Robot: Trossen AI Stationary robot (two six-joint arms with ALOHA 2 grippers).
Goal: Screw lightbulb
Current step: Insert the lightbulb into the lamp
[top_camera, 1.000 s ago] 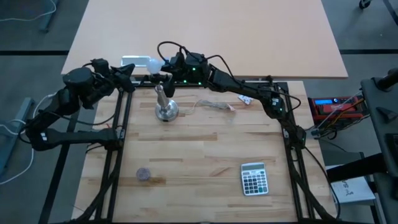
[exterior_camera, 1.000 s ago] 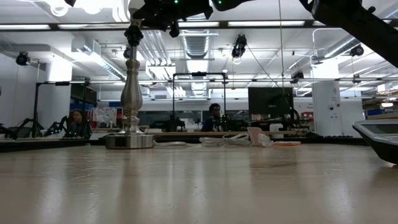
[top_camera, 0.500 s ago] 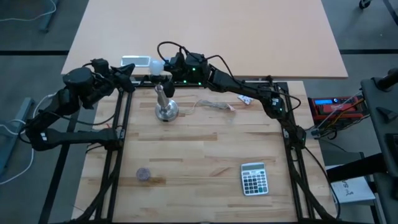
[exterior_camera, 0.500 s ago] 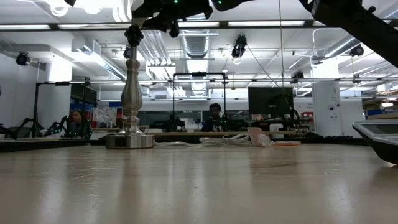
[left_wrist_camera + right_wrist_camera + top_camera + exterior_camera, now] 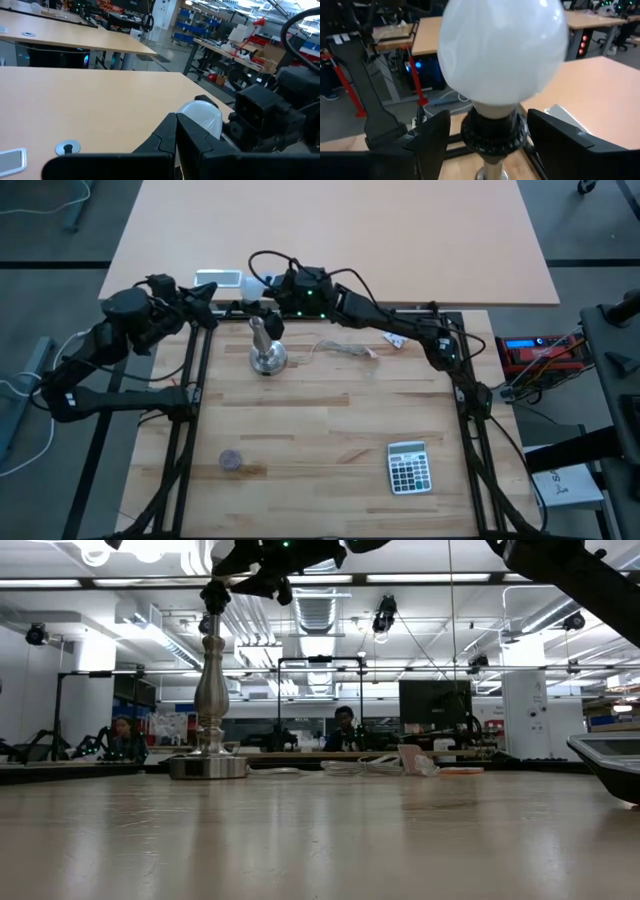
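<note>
The lightbulb (image 5: 502, 50), a white frosted globe, sits upright in the black socket (image 5: 494, 131) at the top of the silver stand (image 5: 267, 358). The stand's round base (image 5: 208, 767) rests on the wooden table near its far edge. My right gripper (image 5: 487, 120) reaches level from the table's right and is open. One finger stands on each side of the socket, just below the globe, and neither touches it. My left gripper (image 5: 207, 302) waits shut at the far left, level with the bulb (image 5: 202, 116), holding nothing.
A calculator (image 5: 408, 467) lies near the front right. A small round purplish object (image 5: 231, 460) lies at the front left. A thin cable with a paper scrap (image 5: 345, 348) trails right of the stand. A white flat device (image 5: 218, 278) lies on the far tan table.
My right gripper has opened wider around the bulb and has tipped slightly, staying at the stand's top. The bulb has come down into the socket, and the stand has kept its place.
</note>
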